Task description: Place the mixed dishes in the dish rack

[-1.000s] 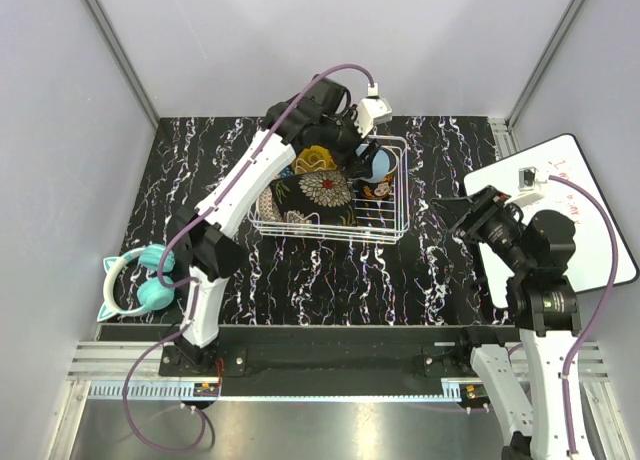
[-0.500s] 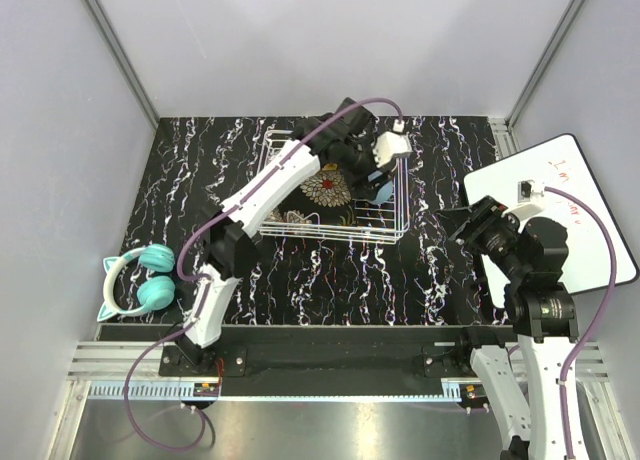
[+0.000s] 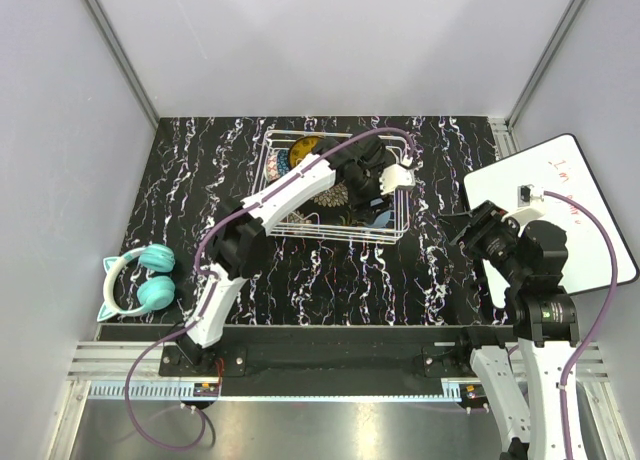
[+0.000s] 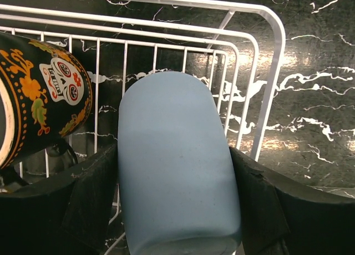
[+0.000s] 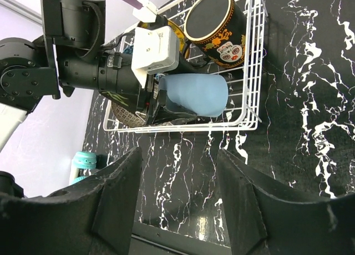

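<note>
The light-blue cup (image 4: 177, 155) is inside the dish rack (image 3: 398, 152), at its right end by the near right corner. It is tipped on its side. The left tool (image 4: 176, 208) has it: one dark finger presses each flank of the cup, and the jaws are spread wide to take its body. From where I stand I cannot tell whether the cup rests on the wires or hangs just clear of them.

Just beside the cup, also in the rack's right end, lies the red-inside dark floral mug (image 4: 39, 94). It too is on its side, its skull and orange flower pattern showing. The yellow ornate round plate (image 3: 303, 148) stands up at the rack's far left corner, well apart from the cup. The rack itself sits at the middle of the table (image 3: 200, 170), close to the far edge, and the left arm reaches into it.

The right tool (image 5: 177, 205) hangs over the table's right side, near the rack but outside it. Its jaws stand apart with nothing between them. A whiteboard (image 3: 580, 210) lies over the right edge. Teal cat-ear headphones (image 3: 140, 285) sit at the left edge, toward the near corner.
</note>
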Controlling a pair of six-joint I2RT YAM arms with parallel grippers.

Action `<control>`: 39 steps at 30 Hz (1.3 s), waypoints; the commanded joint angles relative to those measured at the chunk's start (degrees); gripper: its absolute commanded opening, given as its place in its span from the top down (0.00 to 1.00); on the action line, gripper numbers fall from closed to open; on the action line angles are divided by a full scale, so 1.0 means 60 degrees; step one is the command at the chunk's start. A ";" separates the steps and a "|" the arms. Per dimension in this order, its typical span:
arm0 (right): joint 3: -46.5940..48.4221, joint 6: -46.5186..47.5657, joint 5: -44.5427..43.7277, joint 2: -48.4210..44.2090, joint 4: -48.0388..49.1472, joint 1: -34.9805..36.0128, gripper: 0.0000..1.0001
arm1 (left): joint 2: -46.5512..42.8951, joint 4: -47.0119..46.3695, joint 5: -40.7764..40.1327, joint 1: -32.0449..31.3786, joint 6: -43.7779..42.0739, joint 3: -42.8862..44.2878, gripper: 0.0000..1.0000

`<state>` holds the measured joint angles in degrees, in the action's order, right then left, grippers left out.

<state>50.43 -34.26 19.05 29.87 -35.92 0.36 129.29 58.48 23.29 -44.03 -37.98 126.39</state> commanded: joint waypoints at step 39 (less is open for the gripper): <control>-0.0056 0.0348 -0.0289 -0.0013 -0.0122 -0.0002 0.34 | -0.0644 -0.2086 -0.1083 0.0263 0.0382 -0.0121 0.01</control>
<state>50.43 -33.74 18.90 28.58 -36.60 0.36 129.32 46.02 18.15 -44.49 -38.04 118.45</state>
